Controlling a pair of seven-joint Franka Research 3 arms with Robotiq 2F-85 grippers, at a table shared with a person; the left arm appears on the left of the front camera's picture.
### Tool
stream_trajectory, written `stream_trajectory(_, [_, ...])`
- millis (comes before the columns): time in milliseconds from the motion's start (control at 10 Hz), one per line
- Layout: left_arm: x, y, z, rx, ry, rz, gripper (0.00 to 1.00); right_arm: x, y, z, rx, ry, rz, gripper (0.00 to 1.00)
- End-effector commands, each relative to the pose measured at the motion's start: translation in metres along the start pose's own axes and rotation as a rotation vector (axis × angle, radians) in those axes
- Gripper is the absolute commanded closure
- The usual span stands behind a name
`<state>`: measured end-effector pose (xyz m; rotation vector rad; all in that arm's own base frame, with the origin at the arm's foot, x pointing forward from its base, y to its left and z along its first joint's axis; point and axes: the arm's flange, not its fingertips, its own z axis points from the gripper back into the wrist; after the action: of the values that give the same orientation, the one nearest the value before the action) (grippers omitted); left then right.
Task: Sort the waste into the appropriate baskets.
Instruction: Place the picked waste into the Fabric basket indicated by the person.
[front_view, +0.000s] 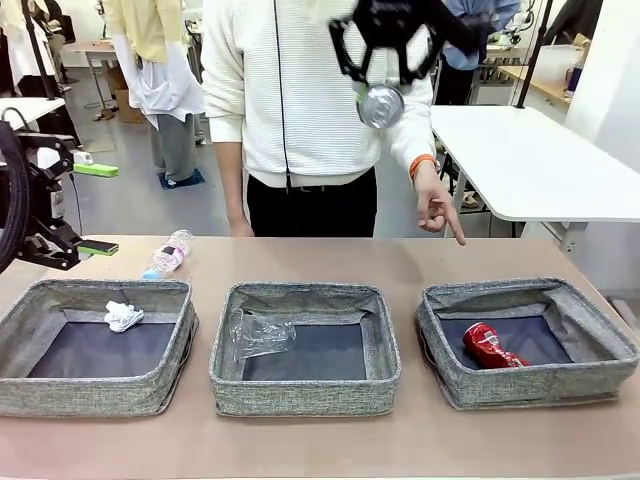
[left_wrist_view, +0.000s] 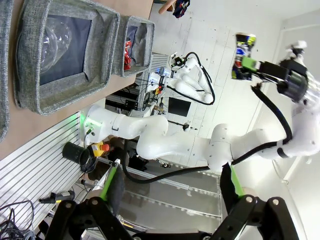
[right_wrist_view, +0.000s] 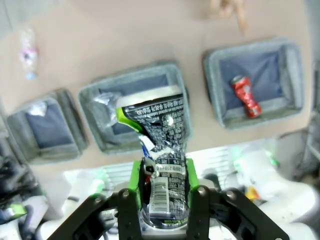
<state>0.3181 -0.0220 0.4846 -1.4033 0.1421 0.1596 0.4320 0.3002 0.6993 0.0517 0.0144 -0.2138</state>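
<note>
Right wrist view: the right claw (right_wrist_view: 162, 187) is clenched on the dark can (right_wrist_view: 159, 145), its green pads (right_wrist_view: 134, 181) pressed to the crumpled sides, high above the bench (right_wrist_view: 125, 45); the can's base is in view. Below lie three baskets: the red can (right_wrist_view: 245, 96) in one, a clear bottle (front_view: 258, 333) in the middle, tissue (front_view: 123, 316) in the third. Another bottle (front_view: 168, 254) lies on the bench. The left claw (left_wrist_view: 167, 192) stands released, fingertips in view.
</note>
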Motion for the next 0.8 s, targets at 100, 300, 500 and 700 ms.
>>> stream_trajectory(100, [-0.002,-0.005,-0.002,-0.020,-0.003,0.012,0.00,-0.027,-0.123,-0.081,0.159,0.040,0.072,0.61])
stream_trajectory(300, [-0.002,-0.005,-0.002,-0.020,-0.003,0.012,0.00,-0.033,-0.195,-0.109,0.243,0.019,0.041,0.61])
stream_trajectory(500, [-0.002,-0.005,-0.002,-0.020,-0.003,0.012,0.00,-0.018,-0.237,-0.153,0.171,0.010,-0.117,0.61])
stream_trajectory(700, [-0.002,-0.005,-0.002,-0.020,-0.003,0.012,0.00,-0.001,-0.262,-0.206,0.219,0.012,-0.304,0.61])
